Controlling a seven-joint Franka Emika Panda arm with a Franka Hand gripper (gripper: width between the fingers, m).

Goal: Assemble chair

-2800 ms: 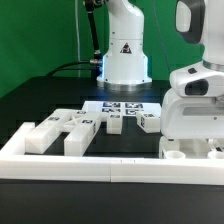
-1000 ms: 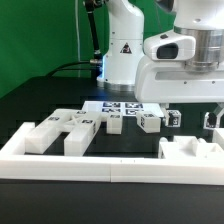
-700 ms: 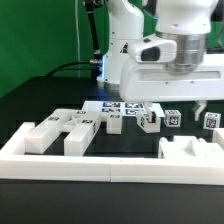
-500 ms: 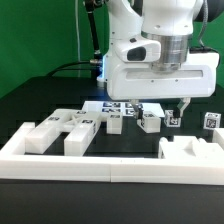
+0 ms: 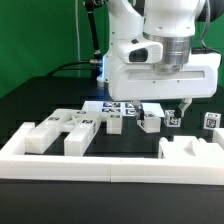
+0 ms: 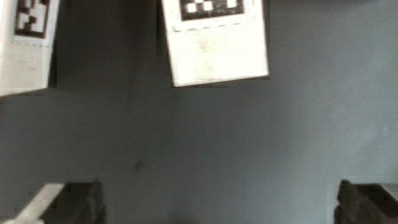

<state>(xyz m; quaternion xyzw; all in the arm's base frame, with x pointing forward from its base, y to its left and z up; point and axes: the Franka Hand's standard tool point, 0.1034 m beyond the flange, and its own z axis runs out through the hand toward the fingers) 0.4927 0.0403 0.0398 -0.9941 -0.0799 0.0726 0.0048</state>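
Several chair pieces (image 5: pixel 78 138) at eight o'clock from gripper (image 6: pixel 217 205) in exterior view, behind border rail (image 5: pixel 60 160) — jaws spread wide, holding nothing.

A border rail (image 5: pixel 60 163) is laid along the near edge of the table (image 5: pixel 25 110). Just behind it, a cluster of chair blocks (image 5: pixel 60 132) is gathered toward the exterior view's left, and a larger chair piece (image 5: pixel 195 152) is set toward the exterior view's right. Farther back lies the marker board (image 5: pixel 118 105), with a row of small blocks (image 5: pixel 150 121) strung from its near edge out to the right. The robot base (image 5: pixel 122 55) is placed behind the board. The jaws are held above that row, seemingly clear of it. In the wrist view, two tagged blocks (image 6: pixel 217 40) are seen side by side, apart.
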